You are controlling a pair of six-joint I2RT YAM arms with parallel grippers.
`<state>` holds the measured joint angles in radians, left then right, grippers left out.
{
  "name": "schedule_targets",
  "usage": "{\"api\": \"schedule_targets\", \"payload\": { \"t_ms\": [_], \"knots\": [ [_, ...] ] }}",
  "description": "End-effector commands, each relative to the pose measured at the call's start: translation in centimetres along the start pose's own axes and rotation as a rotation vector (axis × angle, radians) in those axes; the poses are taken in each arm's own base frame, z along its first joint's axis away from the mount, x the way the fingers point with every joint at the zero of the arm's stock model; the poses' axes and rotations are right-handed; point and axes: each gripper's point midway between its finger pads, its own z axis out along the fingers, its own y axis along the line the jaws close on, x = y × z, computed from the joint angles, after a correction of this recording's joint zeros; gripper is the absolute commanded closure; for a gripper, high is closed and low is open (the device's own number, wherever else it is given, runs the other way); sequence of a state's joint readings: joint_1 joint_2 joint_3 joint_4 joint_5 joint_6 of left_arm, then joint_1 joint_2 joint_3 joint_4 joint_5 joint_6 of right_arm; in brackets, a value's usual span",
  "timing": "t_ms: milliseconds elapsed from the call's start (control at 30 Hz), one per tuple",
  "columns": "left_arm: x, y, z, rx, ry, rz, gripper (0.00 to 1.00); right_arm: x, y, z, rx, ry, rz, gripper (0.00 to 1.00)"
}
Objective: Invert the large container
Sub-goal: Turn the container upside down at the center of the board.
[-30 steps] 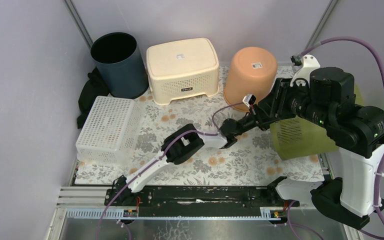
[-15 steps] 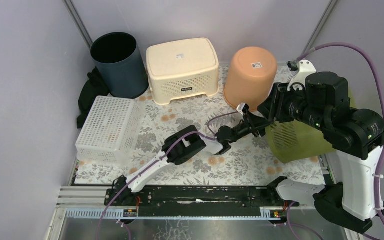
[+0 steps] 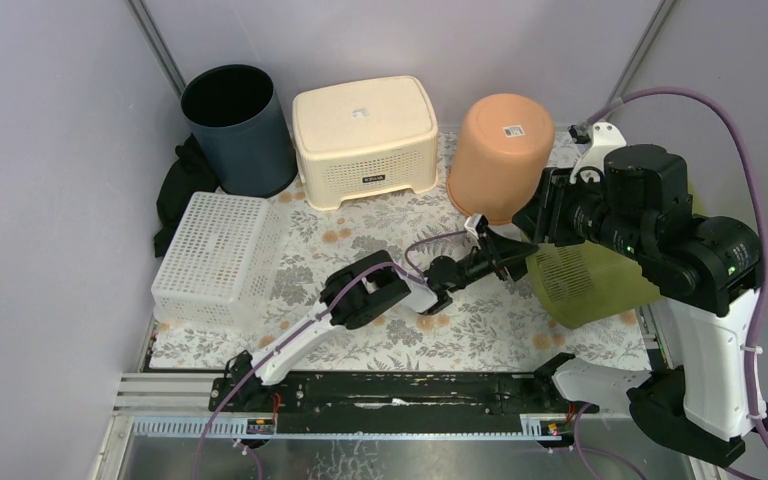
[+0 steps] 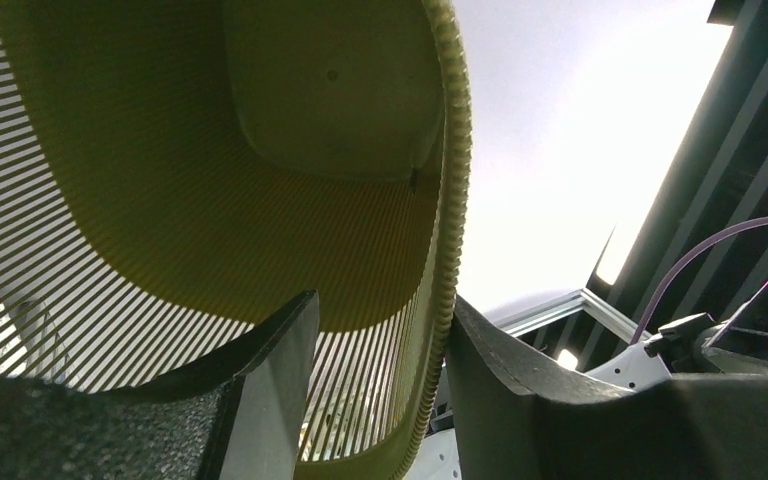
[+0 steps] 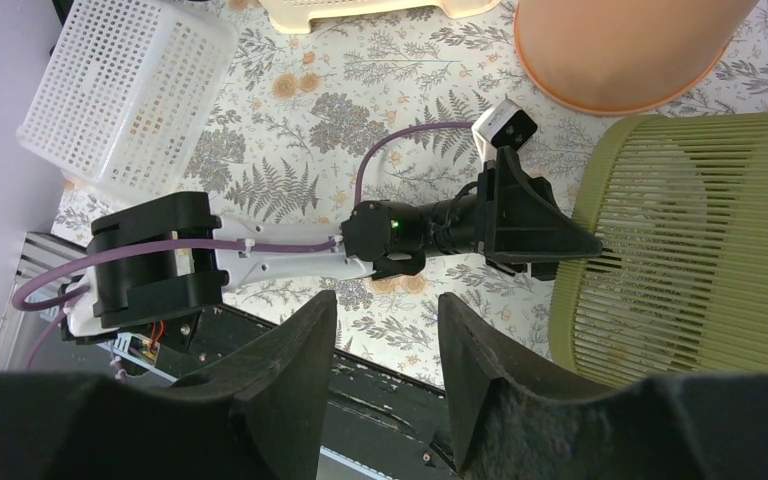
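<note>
The large container (image 3: 590, 275) is a yellow-green slatted basket lying on its side at the right of the table, its mouth facing left. It also appears in the right wrist view (image 5: 700, 240) and fills the left wrist view (image 4: 210, 150). My left gripper (image 3: 525, 258) is at its rim and open, with one finger inside the mouth and one outside. The ribbed rim (image 4: 450, 250) runs between the jaws (image 4: 380, 310), against the right finger and apart from the left one. My right gripper (image 5: 385, 300) hangs open and empty high above the table, beside the basket.
An upside-down orange bucket (image 3: 503, 150) stands just behind the basket. An upside-down cream container (image 3: 365, 135) and an upright dark bin (image 3: 235, 125) line the back. A white perforated basket (image 3: 218, 258) sits at the left, with a black cloth (image 3: 175, 190) behind it.
My left jaws have gone from shut on the basket's rim to open. The left arm has moved down, and the basket has tipped lower onto its side.
</note>
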<state>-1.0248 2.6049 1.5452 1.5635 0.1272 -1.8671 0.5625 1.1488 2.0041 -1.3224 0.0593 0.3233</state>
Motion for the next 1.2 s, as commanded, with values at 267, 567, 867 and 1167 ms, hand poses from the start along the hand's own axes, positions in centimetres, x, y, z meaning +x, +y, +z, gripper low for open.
{"api": "schedule_targets", "payload": {
  "t_ms": [267, 567, 867, 1167],
  "knots": [
    [-0.5, -0.1, -3.7, -0.065, 0.015, 0.094, 0.44, -0.8, 0.6, 0.1, -0.033, -0.039, -0.018, 0.51],
    [-1.9, 1.3, -6.6, -0.161, -0.007, 0.114, 0.44, -0.1, 0.6, 1.1, -0.033, -0.016, -0.012, 0.51],
    [-2.9, 2.2, -8.6, -0.228, -0.018, 0.128, 0.44, 1.4, 0.3, 2.8, -0.030, 0.022, -0.005, 0.51],
    [-4.2, 3.5, -10.6, -0.389, -0.034, 0.176, 0.45, 3.6, -0.3, 5.3, -0.009, 0.088, -0.007, 0.50]
  ]
}}
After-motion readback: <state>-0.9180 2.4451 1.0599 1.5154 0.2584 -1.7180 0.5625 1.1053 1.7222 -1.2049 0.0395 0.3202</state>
